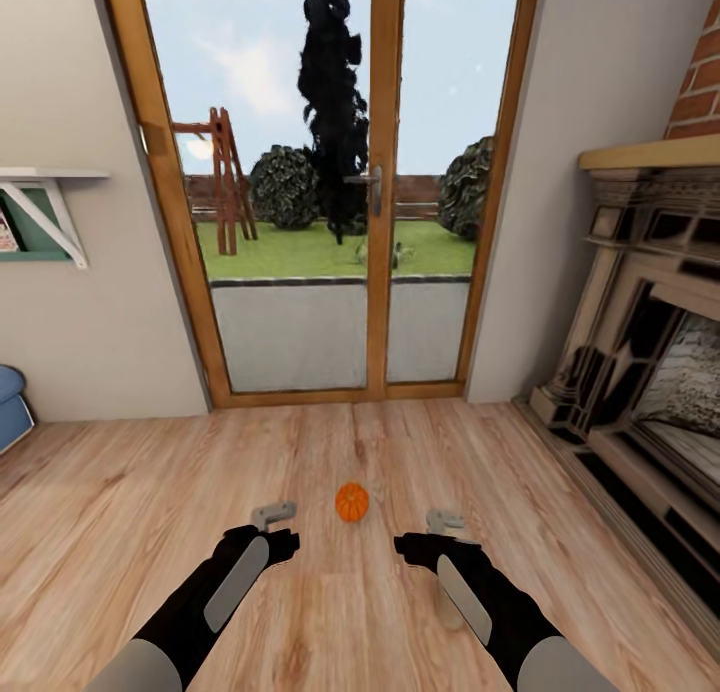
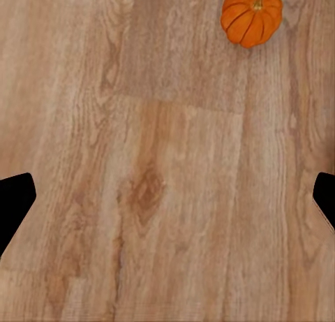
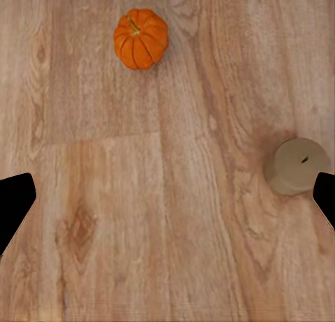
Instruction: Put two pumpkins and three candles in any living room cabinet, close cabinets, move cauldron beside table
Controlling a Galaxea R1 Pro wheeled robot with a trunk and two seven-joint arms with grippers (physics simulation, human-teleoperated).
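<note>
Nearest in the head view are the two black forearms reaching out low over the wood floor, left gripper on one side and right gripper on the other, both hovering above the planks and holding nothing. Going by the wrist views, where each pair of dark fingertips sits way out at the frame edges with bare floor between, I'd call both sets of jaws spread wide. Right under the right forearm there's a stubby beige candle standing upright on the floor, wick up, close beside one fingertip of that gripper, so that one is clearly the right arm's job if it goes for it. A bit farther out, the small orange pumpkin sits on the floor roughly midway between the two grippers and slightly ahead of them, touching neither. It's round, so there's no real long axis to line up with; it sits upright, stem pointing up, and either arm looks about equally near, with maybe a slight edge to the right. Past that: the ornate fireplace along the right wall, then the wood-framed glass door with the garden beyond.
</note>
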